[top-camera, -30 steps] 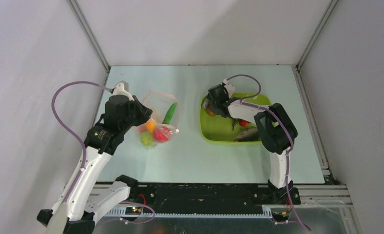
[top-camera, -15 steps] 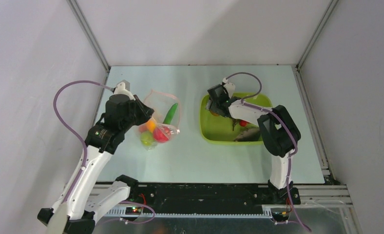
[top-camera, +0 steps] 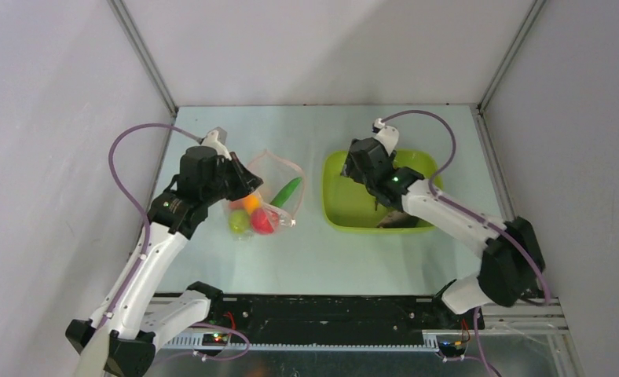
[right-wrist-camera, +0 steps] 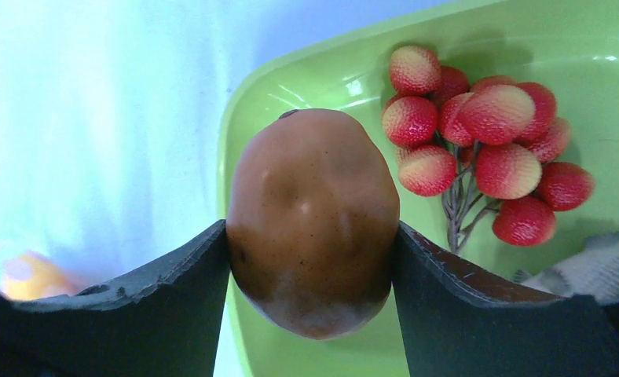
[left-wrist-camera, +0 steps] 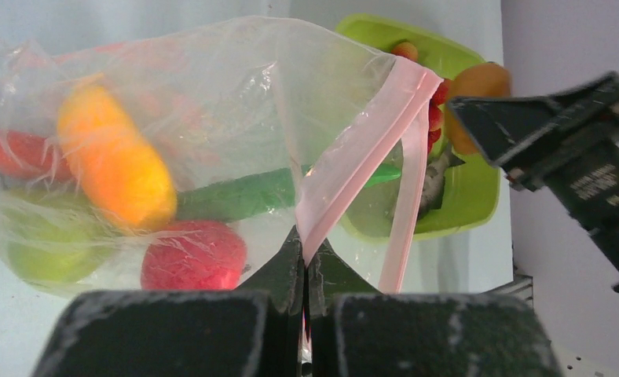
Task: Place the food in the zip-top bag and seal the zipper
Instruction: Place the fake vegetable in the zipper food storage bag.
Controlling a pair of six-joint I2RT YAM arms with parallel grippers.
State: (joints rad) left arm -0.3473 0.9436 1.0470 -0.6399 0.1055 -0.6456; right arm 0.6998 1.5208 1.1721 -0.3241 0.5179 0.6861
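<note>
My left gripper (top-camera: 239, 184) is shut on the pink zipper strip (left-wrist-camera: 369, 149) of the clear zip-top bag (top-camera: 271, 169) and holds its mouth open towards the tub; its jaws (left-wrist-camera: 305, 259) pinch the strip. In the bag lie a long green pod (top-camera: 287, 191), an orange piece (left-wrist-camera: 114, 161), a red tomato (left-wrist-camera: 192, 255) and a green lime (left-wrist-camera: 47, 259). My right gripper (top-camera: 363, 166) is shut on the brown kiwi (right-wrist-camera: 313, 220) and holds it above the left edge of the lime-green tub (top-camera: 338, 216). A bunch of red-pink lychees (right-wrist-camera: 487, 149) lies in the tub.
A grey-dark piece (top-camera: 397, 220) lies at the tub's near side. The bag and the tub sit side by side mid-table, a hand's width of pale table (top-camera: 310, 251) between them. Metal frame posts and grey walls close the table on three sides.
My right gripper has risen from the tub's left corner with the kiwi and shifted right; the arm's elbow swung right. My left gripper moved right, pulling the bag's mouth up and towards the tub.
</note>
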